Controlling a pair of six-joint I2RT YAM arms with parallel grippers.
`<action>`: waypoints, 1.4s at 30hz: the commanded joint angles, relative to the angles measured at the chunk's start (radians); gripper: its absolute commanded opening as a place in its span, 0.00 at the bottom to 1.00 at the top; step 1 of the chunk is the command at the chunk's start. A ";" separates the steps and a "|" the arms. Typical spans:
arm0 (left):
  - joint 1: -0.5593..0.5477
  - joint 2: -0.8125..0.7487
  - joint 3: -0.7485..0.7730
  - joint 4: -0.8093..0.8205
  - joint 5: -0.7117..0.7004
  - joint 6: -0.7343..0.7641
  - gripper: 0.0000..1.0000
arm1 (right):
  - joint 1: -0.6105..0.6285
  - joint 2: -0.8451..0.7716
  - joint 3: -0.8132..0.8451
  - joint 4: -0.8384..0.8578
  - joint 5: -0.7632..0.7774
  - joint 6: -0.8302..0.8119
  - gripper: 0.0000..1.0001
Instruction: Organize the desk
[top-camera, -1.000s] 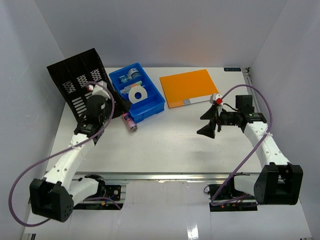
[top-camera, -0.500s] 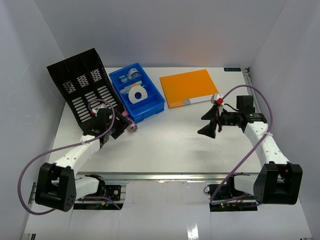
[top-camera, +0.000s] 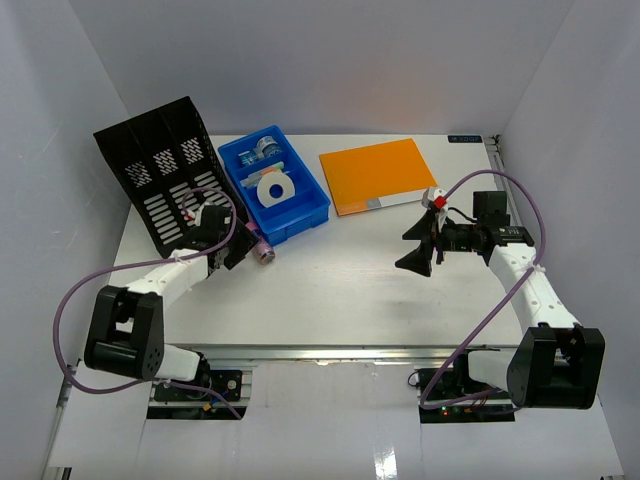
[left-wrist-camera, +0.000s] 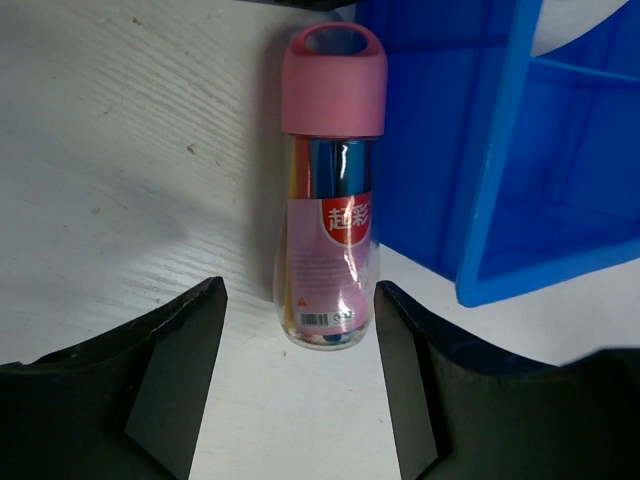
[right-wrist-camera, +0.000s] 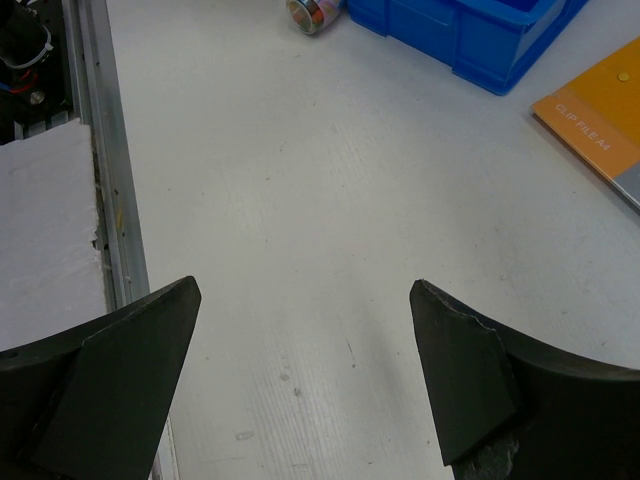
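Top external view: a black slotted file rack (top-camera: 160, 175) stands at the far left of the desk (top-camera: 340, 290). A blue tray (top-camera: 305, 212) sits beside the rack, and an orange clip file (top-camera: 375, 175) lies flat to the tray's right. A pink-capped tube (top-camera: 264, 252) lies on its side just beside the tray's near wall.

The white desk spreads under both tools. The left tool (top-camera: 245, 252) is low over it, its jaws apart around the tube's clear base. In the left wrist view a gap shows on one side, while the other finger (left-wrist-camera: 410, 380) is very near the tube. The right tool (top-camera: 418, 245) hangs wide open over bare desk, well apart from everything.

A second ago the left arm stood raised by the rack; it has since dropped and reached to the tube. The right arm has not moved.
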 joint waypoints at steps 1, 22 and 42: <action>0.006 0.036 0.029 0.033 0.011 0.017 0.71 | -0.008 0.002 0.004 0.014 -0.014 -0.004 0.92; 0.007 0.102 0.024 0.080 0.076 0.050 0.69 | -0.012 0.006 0.005 0.012 -0.018 -0.002 0.91; 0.006 0.110 -0.026 0.066 0.051 0.097 0.71 | -0.013 0.003 0.004 0.012 -0.027 -0.002 0.91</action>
